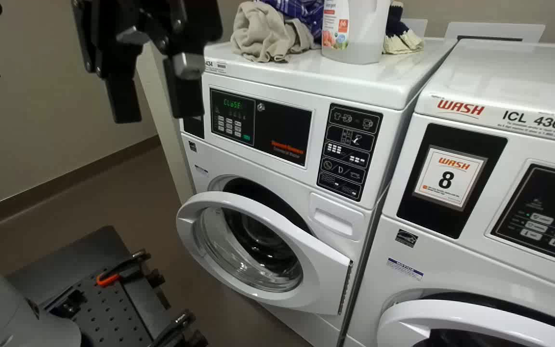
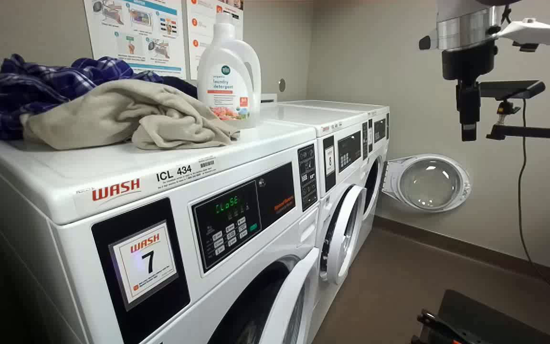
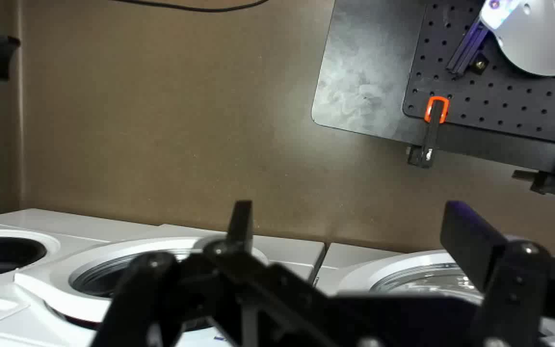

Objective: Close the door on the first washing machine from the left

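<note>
Upper left in an exterior view, wide-spread fingers (image 1: 124, 99) point down, well apart from the open porthole door (image 1: 264, 260).

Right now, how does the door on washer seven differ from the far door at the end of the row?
The door on washer seven stands only partway open, while the far door is swung out wide. Washer seven's door looks dark at its centre; the far door's centre looks pale. Both are round, white-rimmed and open.
</note>
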Motion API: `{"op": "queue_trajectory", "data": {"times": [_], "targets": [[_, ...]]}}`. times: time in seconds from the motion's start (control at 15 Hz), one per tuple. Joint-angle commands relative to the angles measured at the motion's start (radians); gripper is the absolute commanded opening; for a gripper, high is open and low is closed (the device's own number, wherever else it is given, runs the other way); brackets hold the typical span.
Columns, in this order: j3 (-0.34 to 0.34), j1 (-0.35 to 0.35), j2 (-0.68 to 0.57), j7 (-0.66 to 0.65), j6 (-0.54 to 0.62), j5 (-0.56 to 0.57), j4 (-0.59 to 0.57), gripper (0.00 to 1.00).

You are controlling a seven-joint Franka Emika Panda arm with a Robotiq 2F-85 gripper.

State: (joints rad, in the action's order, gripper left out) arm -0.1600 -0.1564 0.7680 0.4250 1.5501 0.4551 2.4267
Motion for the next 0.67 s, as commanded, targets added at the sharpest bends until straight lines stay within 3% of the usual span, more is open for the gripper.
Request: {"op": "queue_trajectory", "data": {"times": [0.0,0.6], "targets": [[-0.025,0.037,0.003,-0.018,-0.012,0.015,-0.004,1.0],[-0.024,0.117,-0.016,-0.008,0.014,-0.006,0.073,1.0]]}}
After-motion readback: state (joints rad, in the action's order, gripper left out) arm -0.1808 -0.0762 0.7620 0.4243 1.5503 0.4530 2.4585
